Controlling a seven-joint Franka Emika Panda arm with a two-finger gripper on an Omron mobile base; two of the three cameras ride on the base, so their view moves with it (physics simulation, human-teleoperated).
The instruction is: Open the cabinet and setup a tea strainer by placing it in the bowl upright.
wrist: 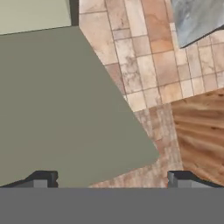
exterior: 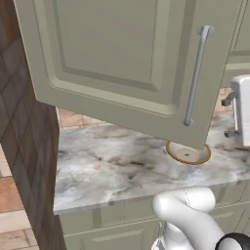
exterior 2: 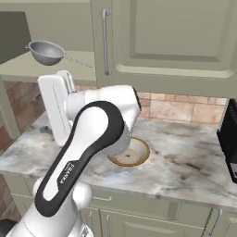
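Fingers [wrist: 109,181] stood spread wide with nothing between them, the swung-open cabinet [exterior: 127,58] door's plain green face just ahead of the tips. Beyond that door, the tea strainer [exterior 2: 46,52] sat on the cabinet's shelf, and the bowl [exterior 2: 132,155] rested lower down on the marble table [exterior 2: 185,162].

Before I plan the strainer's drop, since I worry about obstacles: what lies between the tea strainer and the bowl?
In the right base view, the robot's white arm crosses between the tea strainer on the cabinet shelf and the bowl.
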